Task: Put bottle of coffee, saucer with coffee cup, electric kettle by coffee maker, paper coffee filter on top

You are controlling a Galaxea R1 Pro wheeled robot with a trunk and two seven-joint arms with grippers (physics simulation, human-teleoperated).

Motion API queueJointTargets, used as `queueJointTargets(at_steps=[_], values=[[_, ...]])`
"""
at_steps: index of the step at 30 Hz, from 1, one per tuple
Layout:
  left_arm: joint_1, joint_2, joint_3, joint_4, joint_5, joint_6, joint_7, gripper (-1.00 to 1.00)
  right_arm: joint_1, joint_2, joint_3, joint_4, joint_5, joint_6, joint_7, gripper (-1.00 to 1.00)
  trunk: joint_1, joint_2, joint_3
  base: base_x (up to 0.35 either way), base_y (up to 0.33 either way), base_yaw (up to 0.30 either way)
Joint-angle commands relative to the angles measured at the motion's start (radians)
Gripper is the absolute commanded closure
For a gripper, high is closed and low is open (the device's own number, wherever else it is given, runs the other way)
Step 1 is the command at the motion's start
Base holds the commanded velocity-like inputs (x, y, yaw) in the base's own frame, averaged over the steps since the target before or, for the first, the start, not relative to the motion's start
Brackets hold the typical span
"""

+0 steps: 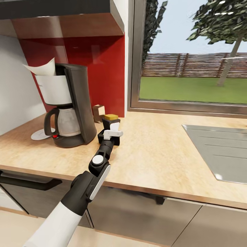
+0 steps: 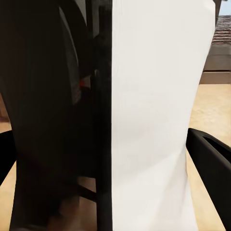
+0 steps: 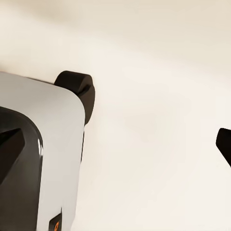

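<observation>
Fingers of the left gripper (image 1: 111, 132) stand on both sides of the bottle of coffee (image 1: 111, 120), low on its body. In the left wrist view the white label of the bottle (image 2: 154, 115) is very close, with a black finger (image 2: 211, 168) just at its side. I judge the jaws are closed on the bottle, because no gap shows between finger and label. The bottle is upright on the countertop (image 1: 154, 147), just to the right of the coffee maker (image 1: 70, 106), with its tan cap above the gripper.

About handling, I think the bottle is small, stiff and rather light, but its smooth body can slip, and the narrow waist makes it easy to tip. The best hold is around the label part, below the cap, as now. If the fingers let it go, they should open slowly and pull back straight, so the bottle does not fall against the machine.

Farther out, the paper coffee filter (image 1: 43, 68) sits on top of the coffee maker, and the saucer (image 1: 40, 134) lies on the counter to the left of its base, partly hidden. A small brown box (image 1: 98, 112) stands behind the bottle, near the red wall.

The right gripper (image 3: 224, 144) shows two dark fingertips far apart, so its jaws look wide open.
</observation>
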Motion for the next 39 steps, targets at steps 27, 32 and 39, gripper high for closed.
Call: queueJointTargets(at_steps=[27,32,39], values=[[-0.001,0.000,-0.002,-0.008,0.010,0.005,0.008,1.00,-0.002,0.000,0.009,0.004,-0.009,-0.007,0.005,-1.00,0.000,-0.001,-0.012,0.000,0.000,0.011],[-0.001,0.000,-0.002,-0.009,0.010,0.005,0.008,1.00,-0.002,0.000,0.009,0.004,-0.009,-0.006,0.005,-1.00,0.000,-0.001,-0.014,0.000,0.000,0.000],[-0.001,0.000,-0.002,-0.009,0.010,0.005,0.008,1.00,-0.002,0.000,0.009,0.004,-0.009,-0.006,0.005,-1.00,0.000,-0.001,-0.015,0.000,0.000,0.008]])
